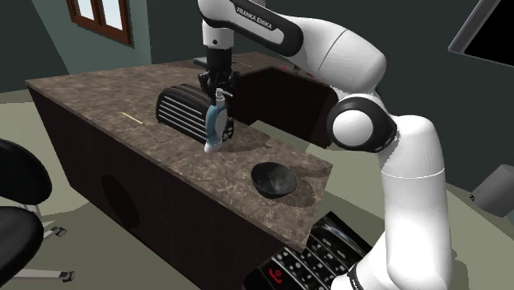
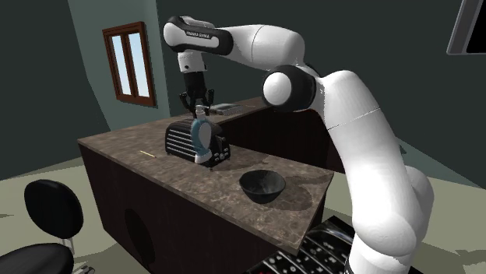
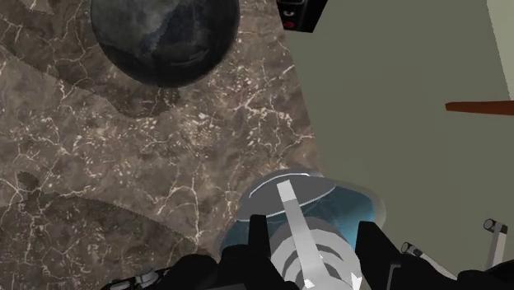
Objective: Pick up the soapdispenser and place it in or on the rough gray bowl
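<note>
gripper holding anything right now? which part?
Yes: the soap dispenser, clasped at its white pump neck by the gripper, blue body hanging below.

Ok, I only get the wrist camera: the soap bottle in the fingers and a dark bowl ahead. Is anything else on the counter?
Observer: Yes, a black toaster stands right behind the soap dispenser.
Operator: Where's the bowl from the side?
Observer: In the shoulder view the bowl sits lower right of the gripper, near a corner of the counter.
Operator: Anything on the floor?
Observer: A black office chair by the counter's other end.
</note>
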